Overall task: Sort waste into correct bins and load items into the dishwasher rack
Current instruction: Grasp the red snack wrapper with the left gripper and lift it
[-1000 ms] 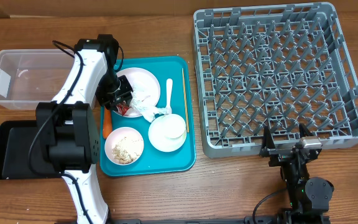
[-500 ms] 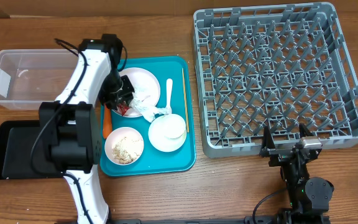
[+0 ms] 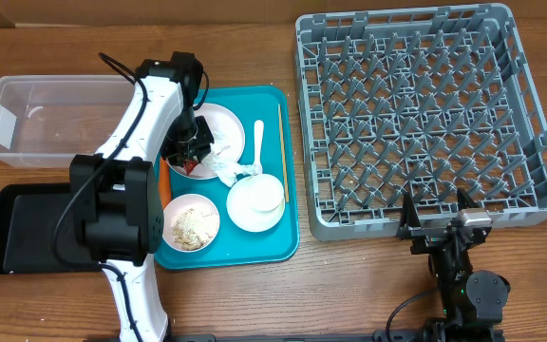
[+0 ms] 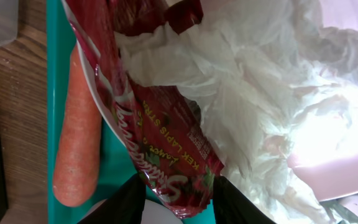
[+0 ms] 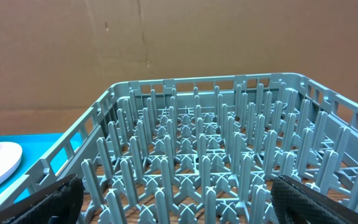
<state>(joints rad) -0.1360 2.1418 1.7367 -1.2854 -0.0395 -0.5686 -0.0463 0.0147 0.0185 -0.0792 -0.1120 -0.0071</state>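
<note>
Red wrapper (image 4: 160,137) lies over the edge of the plate (image 3: 228,122) on the teal tray (image 3: 272,249), its lower end between the still-open left jaws. Crumpled tissues (image 4: 260,93) touch it on one side, and the carrot (image 4: 76,130) lies just beside it on the other. The right jaws stand spread wide and empty, near the front wall of the rack (image 3: 425,114).

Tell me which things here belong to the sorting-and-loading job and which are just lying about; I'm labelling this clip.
Part of the job: red snack wrapper, crumpled tissues, carrot, bowl of rice, white plate, white bowl, spoon, chopsticks, clear tub, black tray, grey rack.

Just there: teal tray under the dishes, wooden table, cardboard behind the rack.
</note>
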